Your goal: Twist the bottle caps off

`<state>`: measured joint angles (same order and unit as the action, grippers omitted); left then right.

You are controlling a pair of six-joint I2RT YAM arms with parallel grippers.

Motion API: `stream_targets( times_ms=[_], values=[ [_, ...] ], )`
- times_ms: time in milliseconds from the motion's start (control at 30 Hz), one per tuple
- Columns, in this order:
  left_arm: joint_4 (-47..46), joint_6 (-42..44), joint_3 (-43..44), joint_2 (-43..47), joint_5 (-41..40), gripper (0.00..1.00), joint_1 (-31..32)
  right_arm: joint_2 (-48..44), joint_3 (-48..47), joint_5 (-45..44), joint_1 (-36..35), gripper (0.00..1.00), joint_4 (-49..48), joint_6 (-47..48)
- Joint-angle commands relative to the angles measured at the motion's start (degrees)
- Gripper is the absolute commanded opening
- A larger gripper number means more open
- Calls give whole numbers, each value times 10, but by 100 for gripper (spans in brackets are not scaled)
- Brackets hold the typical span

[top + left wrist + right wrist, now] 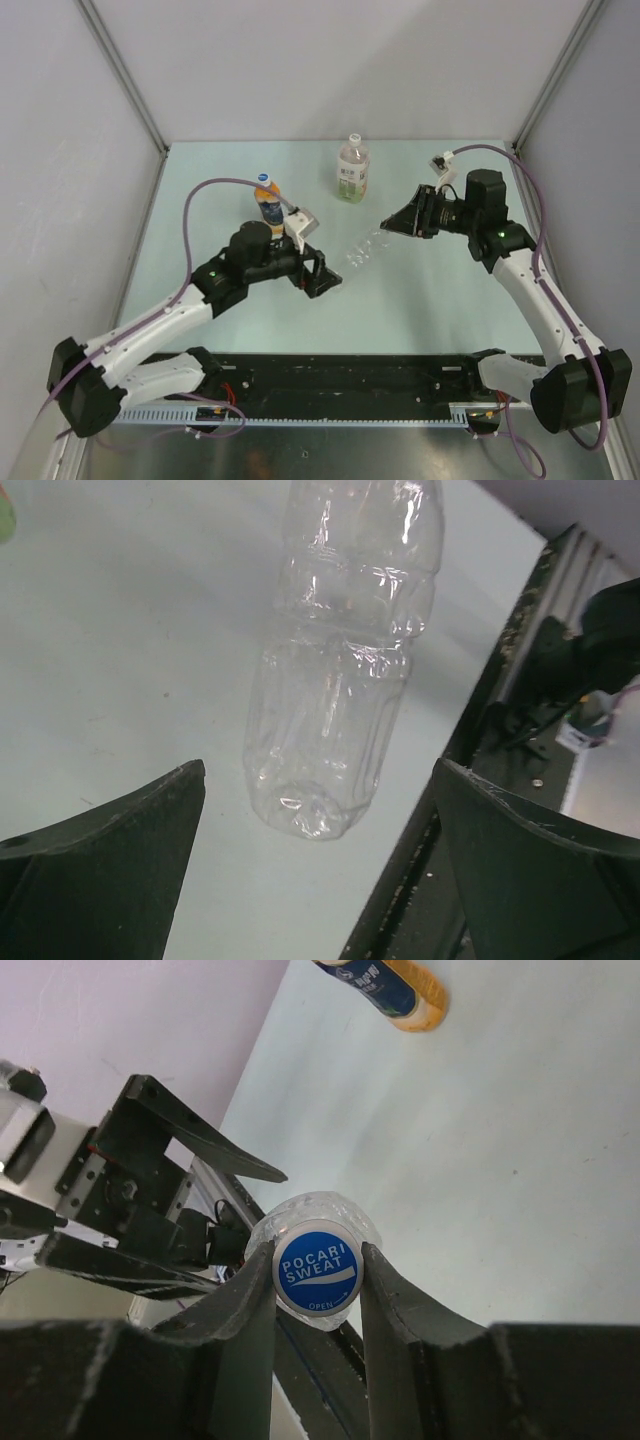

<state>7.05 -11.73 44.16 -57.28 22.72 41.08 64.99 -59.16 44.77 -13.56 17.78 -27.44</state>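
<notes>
Bottle cap (317, 1272) clamped by right gripper (316, 1262); pale-green table (440, 300) meets grey walls (350, 60).

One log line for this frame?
bottle: held above table | cap: on | right tool: shut on cap | left tool: open, astride bottle base, no contact

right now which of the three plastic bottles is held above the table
The clear crumpled bottle between the arms, its blue cap pinched by the right gripper. The blue-labelled bottle and the green-labelled bottle both stand upright farther back.
</notes>
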Motion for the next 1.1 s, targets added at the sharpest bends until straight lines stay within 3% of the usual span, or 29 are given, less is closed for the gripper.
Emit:
stream_targets(
  times_ms=[0,167,500,600,833,1000,1067],
  values=[
    [-6,53,37,-39,-134,99,54,7,-8,9,4,0,6,-9],
    [-7,76,62,-96,-186,99,102,12,-7,1,3,0,14,-14],
    [-9,73,94,-192,-261,97,140,9,1,-7,0,0,21,-13],
    [-11,72,96,-200,-267,86,145,7,4,-6,-1,0,17,-15],
    [-20,83,90,-195,-260,47,147,12,12,7,-2,0,2,-20],
    [-22,77,77,-176,-255,35,147,6,13,10,-4,7,-9,-24],
    [-22,78,70,-162,-255,34,147,3,14,2,-4,19,-11,-25]
  ],
)
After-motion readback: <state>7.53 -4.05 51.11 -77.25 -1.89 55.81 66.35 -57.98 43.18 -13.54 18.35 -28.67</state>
